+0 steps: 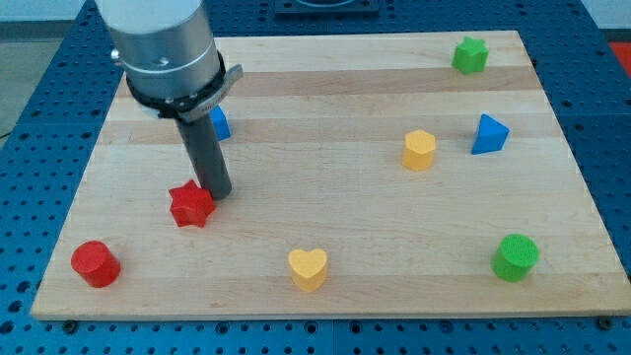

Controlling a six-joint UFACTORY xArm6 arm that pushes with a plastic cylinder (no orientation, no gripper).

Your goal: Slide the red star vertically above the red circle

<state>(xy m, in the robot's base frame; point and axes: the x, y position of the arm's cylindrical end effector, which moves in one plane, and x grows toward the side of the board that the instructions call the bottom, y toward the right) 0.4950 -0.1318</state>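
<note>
Tip (219,193) touches red star (191,205) at its upper right; tool grasps nothing; red circle (96,263) lower left; alignment unfinished.

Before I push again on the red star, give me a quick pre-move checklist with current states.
1. My tip touches the red star at its upper right: ok.
2. Red star above the red circle: not ok, it sits up and to the view's right.
3. Path leftward free of blocks: ok.
4. Blue block behind the rod, out of the way: ok.
5. Yellow heart away from the path: ok.
6. Exact tip contact: cannot tell.
</note>
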